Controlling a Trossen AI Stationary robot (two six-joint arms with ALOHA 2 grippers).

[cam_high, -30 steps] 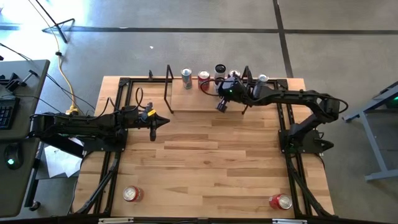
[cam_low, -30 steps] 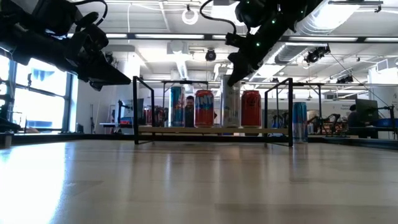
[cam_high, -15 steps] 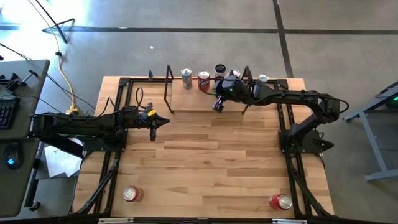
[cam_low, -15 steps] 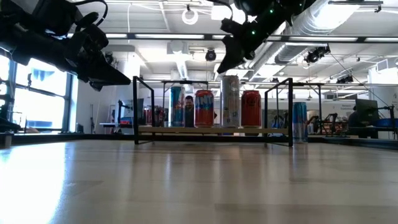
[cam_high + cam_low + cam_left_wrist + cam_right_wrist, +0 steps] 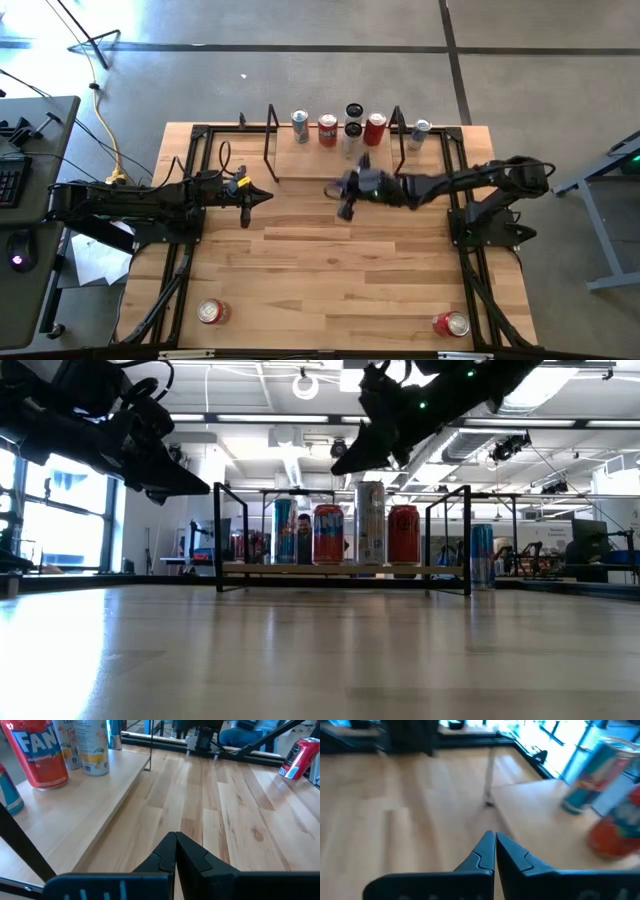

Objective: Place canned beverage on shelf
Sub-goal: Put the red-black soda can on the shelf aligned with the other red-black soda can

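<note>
The shelf (image 5: pixel 310 165), a light-wood plank with black rod frames, stands at the table's far side. On it stand a blue-silver can (image 5: pixel 284 530), an orange-red can (image 5: pixel 328 532), a tall silver can (image 5: pixel 370 520) and a red can (image 5: pixel 404 532). My right gripper (image 5: pixel 345 208) is shut and empty, above the table just in front of the shelf; it also shows in the low view (image 5: pixel 340 465). My left gripper (image 5: pixel 266 195) is shut and empty, raised left of the table's middle. Its wrist view shows the shelf plank (image 5: pixel 90 805) and the orange-red can (image 5: pixel 37 755).
A blue can (image 5: pixel 420 130) stands on the table right of the shelf. Two red cans stand near the near edge, one left (image 5: pixel 212 312) and one right (image 5: pixel 452 323). Black arm frames run along both table sides. Bare tabletop (image 5: pixel 330 260) lies in the middle.
My right gripper has drawn back from over the shelf by the tall silver can, toward the table's near edge and slightly left. The tall silver can stays upright on the shelf and now shows clear of the arm.
</note>
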